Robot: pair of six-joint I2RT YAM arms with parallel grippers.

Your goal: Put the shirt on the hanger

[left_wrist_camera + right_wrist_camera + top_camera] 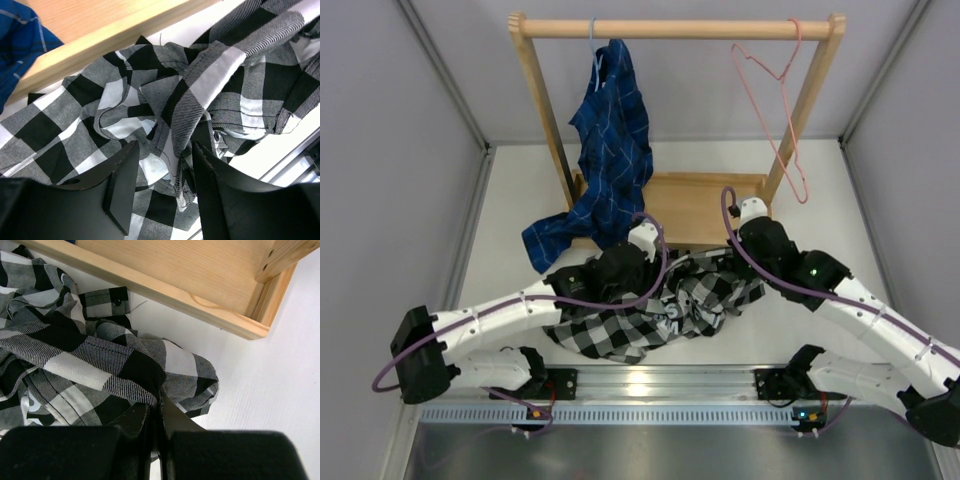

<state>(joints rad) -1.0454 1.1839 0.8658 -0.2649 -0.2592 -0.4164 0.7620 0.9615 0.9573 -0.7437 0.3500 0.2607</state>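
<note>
1. Two arms, the left arm [500,310] and the right arm [860,300], reach in from the near edge of the bench [850,210] and meet over its middle.
2. Across the far edge stands a wooden rack [680,29] with a top rail and a flat base board.
3. Crumpled on the bench, the shirt [640,325] lies in a heap between the near edge and the rack's base board, about midway across, with its far folds touching the board.
4. On the left end of the rail hangs a blue shirt [615,150], its lower part draping down onto the base board.
5. From the right end of the rail hangs the hanger [804,192], bare and tilted, well apart from the shirt.
6. Over the heap's left part, the left tool [165,147] has its fingers spread astride a raised fold of checked cloth.
7. At the heap's right far edge, the right tool [159,400] has its fingers pressed together, pinching a fold of the shirt.
</note>
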